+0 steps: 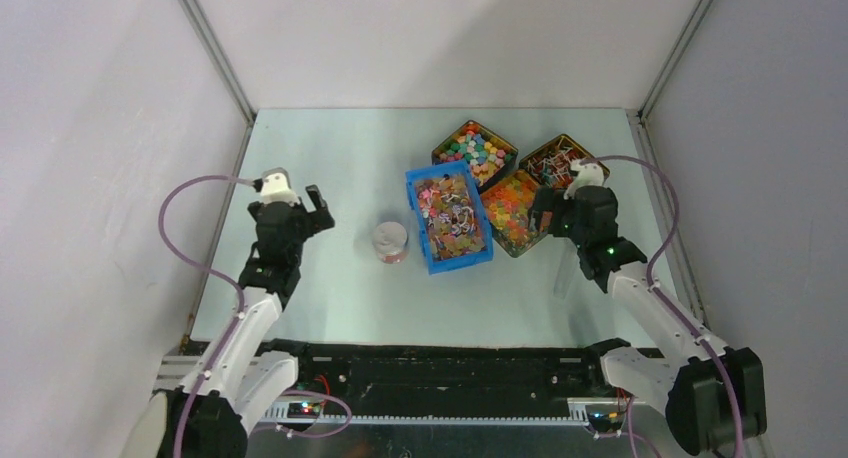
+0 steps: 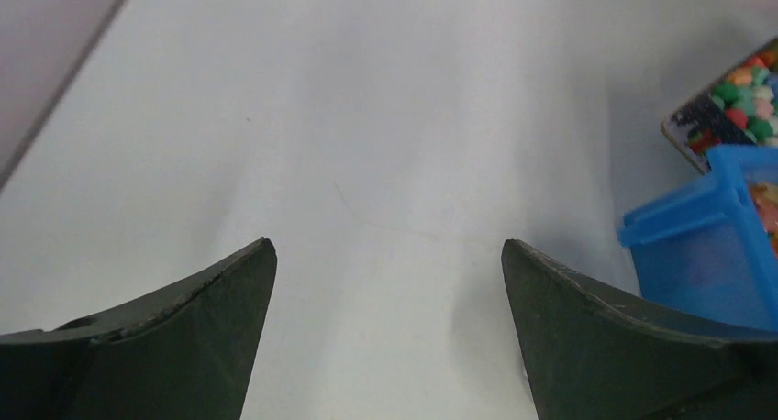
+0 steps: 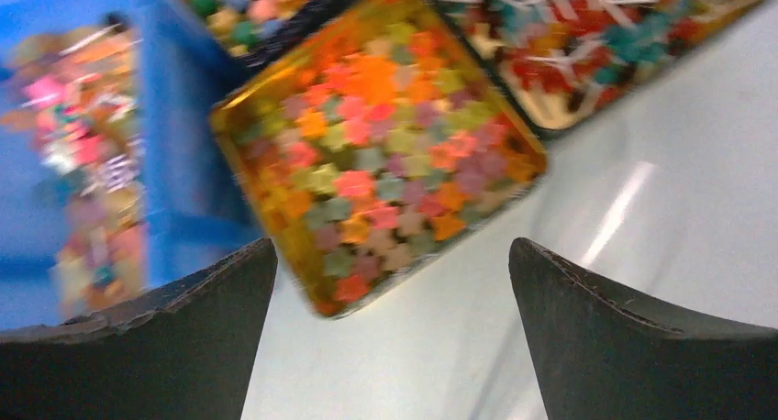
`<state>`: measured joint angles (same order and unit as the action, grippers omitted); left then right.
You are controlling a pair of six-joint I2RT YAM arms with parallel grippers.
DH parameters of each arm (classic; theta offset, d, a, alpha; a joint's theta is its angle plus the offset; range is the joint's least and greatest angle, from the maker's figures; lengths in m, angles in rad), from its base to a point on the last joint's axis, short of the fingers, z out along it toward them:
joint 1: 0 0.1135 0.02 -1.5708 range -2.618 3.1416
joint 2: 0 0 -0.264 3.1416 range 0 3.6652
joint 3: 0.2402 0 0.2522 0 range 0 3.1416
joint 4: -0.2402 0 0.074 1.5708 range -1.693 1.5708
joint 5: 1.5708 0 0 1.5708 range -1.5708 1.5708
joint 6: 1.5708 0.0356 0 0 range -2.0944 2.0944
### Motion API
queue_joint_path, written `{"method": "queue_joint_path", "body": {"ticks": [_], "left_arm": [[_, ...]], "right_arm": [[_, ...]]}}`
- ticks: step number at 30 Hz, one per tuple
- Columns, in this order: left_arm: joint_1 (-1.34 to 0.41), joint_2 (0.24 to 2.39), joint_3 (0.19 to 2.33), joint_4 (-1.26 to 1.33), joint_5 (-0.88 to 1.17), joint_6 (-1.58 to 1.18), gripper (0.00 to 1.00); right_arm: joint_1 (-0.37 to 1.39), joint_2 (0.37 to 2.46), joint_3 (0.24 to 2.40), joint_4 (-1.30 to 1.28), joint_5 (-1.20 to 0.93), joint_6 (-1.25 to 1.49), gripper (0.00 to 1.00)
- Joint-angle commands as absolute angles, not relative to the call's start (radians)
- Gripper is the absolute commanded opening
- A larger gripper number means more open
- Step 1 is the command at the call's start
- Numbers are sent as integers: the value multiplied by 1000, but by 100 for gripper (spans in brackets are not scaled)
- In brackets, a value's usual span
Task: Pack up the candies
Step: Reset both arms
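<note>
L tool (image 2: 385,246) was wide open, empty, well left of blue bin (image 1: 458,261); R tool (image 3: 393,244) open too, just right of it; candies (image 1: 450,216) inside.

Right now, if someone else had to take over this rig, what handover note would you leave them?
Left pincer: open, empty, over bare table, to the left of the blue bin.
Right pincer: open, empty, aimed at the tin of orange sweets, touching nothing.
Things: the candies are heaped in the blue bin mid-table. A small round can stands just left of the bin.
Done: can't be told from these views.
Left: can't be told either. Where the candies are meant to go is not clear from these views.
</note>
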<state>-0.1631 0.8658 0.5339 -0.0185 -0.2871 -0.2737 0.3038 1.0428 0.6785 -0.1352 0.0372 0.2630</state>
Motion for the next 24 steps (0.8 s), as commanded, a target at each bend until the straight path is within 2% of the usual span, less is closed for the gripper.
{"method": "queue_joint_path", "body": {"ticks": [1, 6, 11, 20, 24], "left_arm": [[-51, 835, 506, 121, -155, -155, 100], [-4, 817, 439, 230, -108, -67, 100], [-3, 836, 370, 326, -121, 16, 100], [-3, 992, 212, 728, -193, 7, 100], [-3, 1103, 224, 868, -188, 27, 100]], "right_arm": [[226, 1017, 577, 48, 229, 248, 100], [158, 982, 453, 218, 233, 180, 100], [110, 1023, 311, 506, 113, 115, 100], [88, 1159, 280, 704, 115, 28, 100], [68, 1207, 278, 774, 117, 5, 100]]}}
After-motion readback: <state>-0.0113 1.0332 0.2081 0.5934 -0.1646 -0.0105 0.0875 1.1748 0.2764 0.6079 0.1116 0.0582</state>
